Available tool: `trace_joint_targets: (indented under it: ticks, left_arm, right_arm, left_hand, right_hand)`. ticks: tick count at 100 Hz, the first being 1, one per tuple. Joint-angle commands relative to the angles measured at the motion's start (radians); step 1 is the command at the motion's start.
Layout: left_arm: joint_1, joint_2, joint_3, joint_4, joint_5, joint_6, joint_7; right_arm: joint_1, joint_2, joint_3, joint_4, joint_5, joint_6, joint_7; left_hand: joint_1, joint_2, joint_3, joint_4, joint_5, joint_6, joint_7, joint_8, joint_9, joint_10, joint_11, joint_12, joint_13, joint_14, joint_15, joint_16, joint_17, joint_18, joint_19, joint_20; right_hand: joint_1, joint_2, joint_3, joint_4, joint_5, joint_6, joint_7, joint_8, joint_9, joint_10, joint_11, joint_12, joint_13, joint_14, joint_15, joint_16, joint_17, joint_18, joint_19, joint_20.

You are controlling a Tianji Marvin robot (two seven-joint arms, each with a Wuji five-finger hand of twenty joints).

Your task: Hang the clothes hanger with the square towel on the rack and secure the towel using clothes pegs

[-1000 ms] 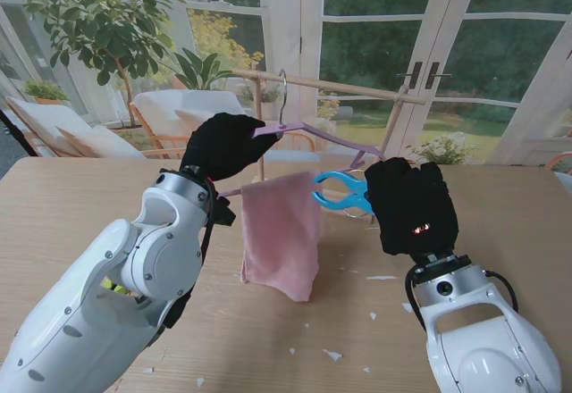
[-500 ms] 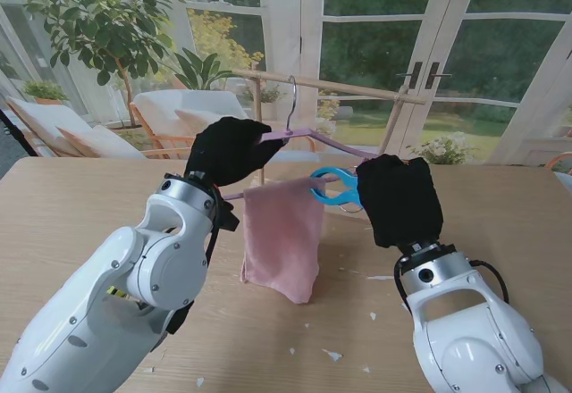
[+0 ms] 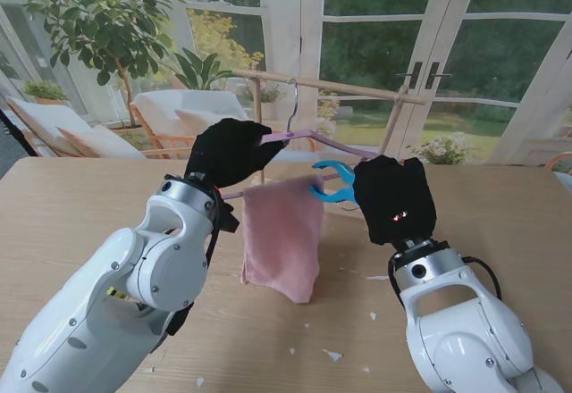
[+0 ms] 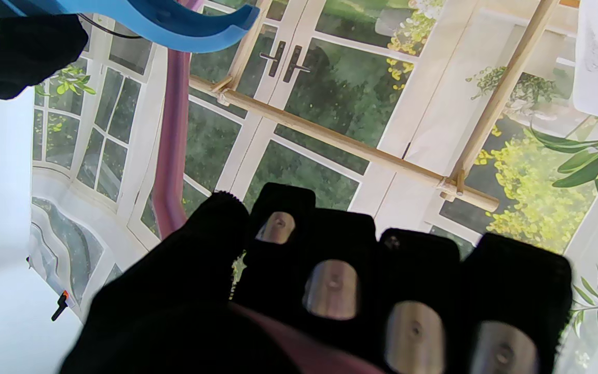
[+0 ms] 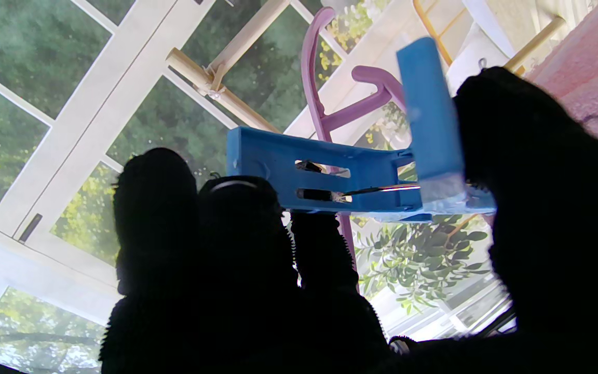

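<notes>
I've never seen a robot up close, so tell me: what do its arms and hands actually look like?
Both arms are glossy white, rounded shells joined by grey rings, with black cables looped near the wrists. The left hand and right hand wear fuzzy black gloves; the right shows two small red lights on its back. In the left wrist view, shiny metal pads peek through the glove on the fingertips.

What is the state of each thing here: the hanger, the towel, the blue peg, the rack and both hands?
Hanger: hook free in front of the rack bar, held by the left hand.
Towel: draped over the hanger's lower bar, hanging down, not pegged.
Blue peg: held open, mouth toward the towel's edge, not clipped on.
Rack: upright on the table.
Left hand: shut on the hanger.
Right hand: fingers shut on the peg.
</notes>
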Motion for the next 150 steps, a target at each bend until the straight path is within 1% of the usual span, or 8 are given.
trace_joint_targets:
  ticks: [1, 55, 78, 94, 131, 139, 143, 150]
  left_arm:
    - [0.003, -0.002, -0.002, -0.009, 0.003, 0.003, -0.011]
    - [0.014, 0.003, -0.008, -0.024, -0.032, -0.036, -0.039]
    - [0.015, 0.004, -0.01, -0.035, -0.047, -0.044, -0.047]
    - [0.012, 0.004, -0.007, -0.036, -0.05, -0.038, -0.049]
    - [0.011, 0.004, -0.006, -0.025, -0.036, -0.036, -0.044]
    - [0.01, 0.004, -0.007, -0.022, -0.036, -0.04, -0.042]
    - [0.009, 0.004, -0.008, -0.02, -0.036, -0.042, -0.041]
    - [0.008, 0.003, -0.009, -0.018, -0.039, -0.041, -0.04]
  right_arm:
    - [-0.006, -0.005, 0.004, -0.01, -0.004, -0.016, 0.026]
    - [0.04, 0.001, -0.004, 0.025, -0.004, -0.073, 0.084]
    - [0.066, 0.006, -0.016, 0.054, 0.013, -0.086, 0.076]
    - [0.077, 0.01, -0.032, 0.063, 0.011, -0.09, 0.05]
    - [0.095, 0.01, -0.066, 0.041, -0.014, -0.105, 0.07]
    - [0.097, 0.009, -0.071, 0.031, -0.019, -0.113, 0.086]
    - [0.095, 0.009, -0.072, 0.022, -0.026, -0.121, 0.094]
    - [0.089, 0.009, -0.074, 0.004, -0.051, -0.138, 0.113]
  left_hand:
    - [0.009, 0.052, -0.025, 0.019, 0.045, 0.01, 0.015, 0.013, 0.037, -0.028, 0.051, -0.007, 0.043, -0.101, 0.129, -0.008, 0.043, -0.055, 0.29, 0.003]
    - [0.005, 0.053, -0.025, 0.02, 0.047, 0.005, 0.017, 0.011, 0.037, -0.029, 0.053, -0.01, 0.043, -0.101, 0.131, -0.009, 0.043, -0.056, 0.29, 0.002]
    - [0.003, 0.052, -0.023, 0.02, 0.047, 0.005, 0.017, 0.011, 0.037, -0.029, 0.053, -0.01, 0.043, -0.101, 0.13, -0.009, 0.043, -0.054, 0.29, 0.003]
    - [0.001, 0.052, -0.02, 0.02, 0.047, 0.004, 0.017, 0.011, 0.037, -0.029, 0.053, -0.01, 0.043, -0.1, 0.13, -0.009, 0.043, -0.055, 0.29, 0.003]
    - [-0.004, 0.05, -0.016, 0.02, 0.047, 0.003, 0.017, 0.011, 0.037, -0.029, 0.053, -0.011, 0.043, -0.102, 0.13, -0.009, 0.043, -0.055, 0.29, 0.002]
    - [-0.006, 0.049, -0.015, 0.02, 0.048, 0.003, 0.017, 0.012, 0.037, -0.029, 0.053, -0.011, 0.043, -0.101, 0.13, -0.009, 0.043, -0.055, 0.29, 0.002]
    - [-0.006, 0.048, -0.014, 0.02, 0.048, 0.003, 0.017, 0.012, 0.037, -0.029, 0.053, -0.011, 0.043, -0.102, 0.13, -0.009, 0.043, -0.056, 0.29, 0.002]
    - [-0.006, 0.048, -0.013, 0.02, 0.048, 0.003, 0.017, 0.012, 0.037, -0.029, 0.053, -0.011, 0.043, -0.101, 0.13, -0.009, 0.043, -0.056, 0.29, 0.002]
  right_hand:
    - [0.474, 0.106, 0.524, 0.116, 0.168, -0.191, 0.166, 0.106, 0.154, -0.152, 0.298, 0.138, 0.017, 0.03, 0.011, 0.018, -0.004, -0.035, 0.028, 0.806]
    - [0.472, 0.107, 0.536, 0.125, 0.178, -0.19, 0.164, 0.124, 0.157, -0.151, 0.31, 0.164, 0.02, 0.024, 0.04, 0.039, -0.002, -0.04, 0.057, 0.819]
    - [0.468, 0.112, 0.527, 0.121, 0.172, -0.189, 0.156, 0.125, 0.153, -0.151, 0.301, 0.163, 0.018, 0.021, 0.038, 0.039, 0.0, -0.046, 0.057, 0.82]
    - [0.472, 0.122, 0.5, 0.109, 0.164, -0.181, 0.13, 0.089, 0.147, -0.139, 0.279, 0.132, 0.014, 0.029, 0.013, 0.026, -0.002, -0.054, 0.052, 0.819]
    - [0.468, 0.141, 0.496, 0.111, 0.155, -0.202, 0.151, 0.108, 0.134, -0.157, 0.299, 0.15, -0.003, 0.023, 0.035, 0.036, -0.017, -0.061, 0.057, 0.83]
    - [0.47, 0.146, 0.463, 0.097, 0.135, -0.189, 0.109, 0.061, 0.117, -0.139, 0.261, 0.114, -0.021, 0.035, -0.005, 0.013, -0.029, -0.073, 0.046, 0.832]
    - [0.447, 0.163, 0.405, 0.109, 0.096, -0.182, 0.102, -0.029, 0.093, -0.127, 0.232, 0.075, -0.046, 0.041, -0.042, -0.015, -0.042, -0.089, 0.039, 0.835]
    - [0.253, 0.15, 0.342, 0.09, -0.013, -0.164, 0.136, -0.196, 0.029, -0.116, 0.184, 0.041, -0.106, 0.033, -0.093, -0.012, -0.074, -0.111, 0.026, 0.839]
